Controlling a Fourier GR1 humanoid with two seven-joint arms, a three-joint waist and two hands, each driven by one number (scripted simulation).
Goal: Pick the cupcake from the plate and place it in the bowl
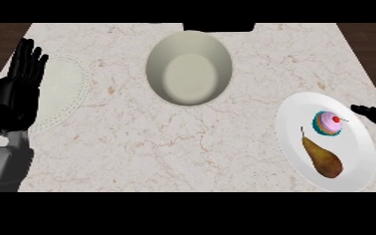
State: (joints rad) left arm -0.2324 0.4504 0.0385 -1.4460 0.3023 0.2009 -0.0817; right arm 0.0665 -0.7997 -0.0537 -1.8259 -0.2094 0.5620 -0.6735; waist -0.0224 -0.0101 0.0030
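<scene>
Table (110,149) was pale beige marble with brown veining. Bowl (189,68) was cream. Plate (294,129) was white. Cupcake (328,123) had pink frosting, teal wrapper, red cherry. Pear (323,158) was brown. Both hands were black: left (18,92), right (363,111).

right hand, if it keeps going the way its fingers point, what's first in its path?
Only the fingertips of the right hand show at the right edge, pointing left. Straight on, they would likely meet the cupcake on the white plate first, slightly below their line. Height above the plate is unclear.
</scene>
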